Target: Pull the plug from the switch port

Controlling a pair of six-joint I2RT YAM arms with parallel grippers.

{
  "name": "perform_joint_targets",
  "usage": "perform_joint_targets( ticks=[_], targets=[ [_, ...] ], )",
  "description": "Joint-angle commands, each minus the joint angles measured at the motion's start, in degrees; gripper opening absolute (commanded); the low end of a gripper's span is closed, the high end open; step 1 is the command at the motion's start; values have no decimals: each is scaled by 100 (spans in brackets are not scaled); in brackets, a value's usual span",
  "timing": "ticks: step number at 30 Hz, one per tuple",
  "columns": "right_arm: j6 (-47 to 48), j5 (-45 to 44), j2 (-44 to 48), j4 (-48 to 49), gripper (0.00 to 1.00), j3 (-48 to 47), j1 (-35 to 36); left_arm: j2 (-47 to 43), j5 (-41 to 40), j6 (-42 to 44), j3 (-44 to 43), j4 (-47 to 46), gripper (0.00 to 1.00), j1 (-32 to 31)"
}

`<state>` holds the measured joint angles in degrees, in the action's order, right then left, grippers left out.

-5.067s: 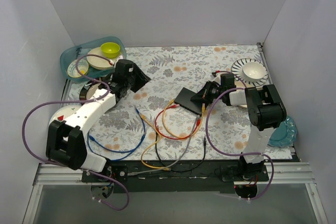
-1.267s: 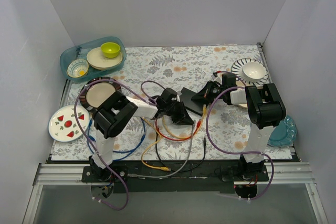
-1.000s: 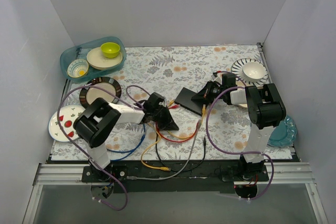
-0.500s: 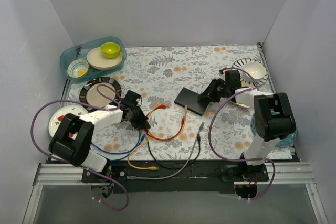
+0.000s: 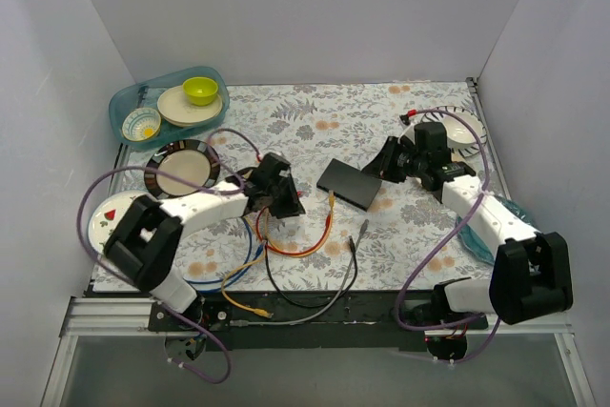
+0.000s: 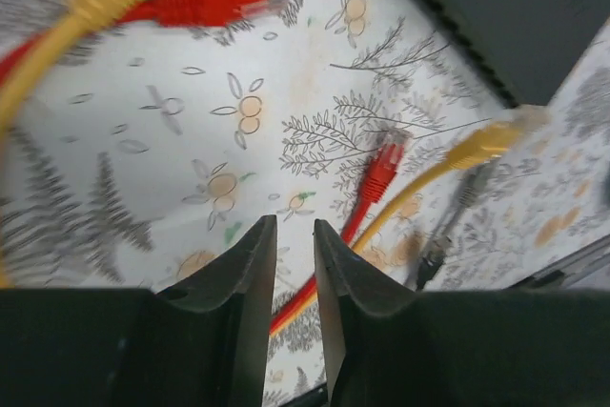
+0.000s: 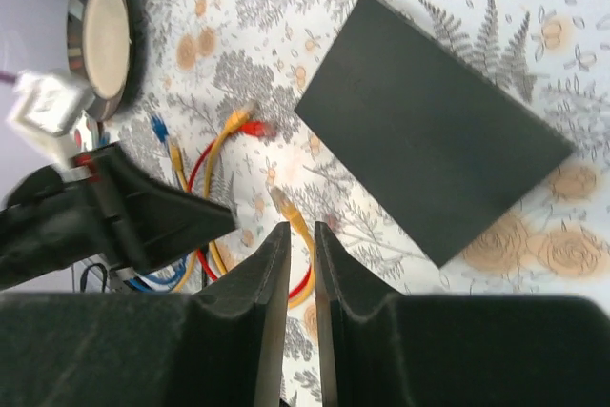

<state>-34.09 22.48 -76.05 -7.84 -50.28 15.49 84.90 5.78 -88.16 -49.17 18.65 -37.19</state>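
The switch (image 5: 349, 183) is a flat black box on the flowered cloth; no cable shows in its sockets, and it also shows in the right wrist view (image 7: 434, 131). A yellow plug (image 5: 331, 199) lies loose just in front of it, on the cloth ahead of the right fingertips (image 7: 283, 201). My left gripper (image 5: 286, 203) hovers over the tangle of cables, open a little with nothing between its jaws (image 6: 295, 224). A red plug (image 6: 381, 167) and a yellow one (image 6: 496, 136) lie ahead of it. My right gripper (image 5: 381, 164) hangs beside the switch's right end, open a little and empty (image 7: 301, 226).
A red cable loop (image 5: 295, 247), a blue cable (image 5: 250, 253) and a grey plug (image 5: 361, 230) trail toward the near edge. A dark-rimmed plate (image 5: 181, 165) and a strawberry plate (image 5: 107, 218) lie left. A teal tray (image 5: 133, 102) stands back left, a striped plate with bowl (image 5: 465, 127) back right.
The left gripper dragged the cables away from the switch to the left, then swung back right, its jaws less open than before. The right gripper lifted off the switch and opened slightly.
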Motion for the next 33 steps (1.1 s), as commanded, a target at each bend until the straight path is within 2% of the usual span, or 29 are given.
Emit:
perform_joint_targets(
  ticks=[1,3,7,12,15,18,22,23,25,27,30,33],
  targets=[
    [323,-235,485,-622,22,255,139,1229,-165,282,-234,-221,20,-805],
    [376,-349,688,-806,21,317,209,1580,-77,125,-103,-397,18,-991],
    [482,-499,960,-1018,21,457,358,1486,-252,-104,126,-363,17,-1720],
    [430,-587,1294,-957,20,958,727,1521,-780,-587,91,568,13,-2694],
    [359,-727,1628,-1097,20,1257,903,1336,-903,-1175,83,1060,13,-3292],
    [367,-972,2067,-1133,20,1485,1114,985,-903,-1966,319,1176,12,-3654],
    [298,-1176,2340,-1132,19,1451,1185,371,-1254,-2845,592,1552,12,-3708],
    [289,-1150,2340,-1219,19,1381,1176,-40,-1594,-2995,584,1754,13,-3708],
    [297,-1035,2279,-1282,18,1145,1211,-411,-2087,-3224,418,1992,18,-3708],
    [341,-1131,2261,-1439,18,1012,1229,-894,-2922,-3504,111,2562,26,-3690],
    [394,-1315,2340,-1545,19,897,1238,-1413,-3791,-3822,-145,3388,32,-3620],
    [263,-1648,2498,-1431,19,1029,1237,-1704,-3962,-3955,-146,3969,35,-3331]
  ],
)
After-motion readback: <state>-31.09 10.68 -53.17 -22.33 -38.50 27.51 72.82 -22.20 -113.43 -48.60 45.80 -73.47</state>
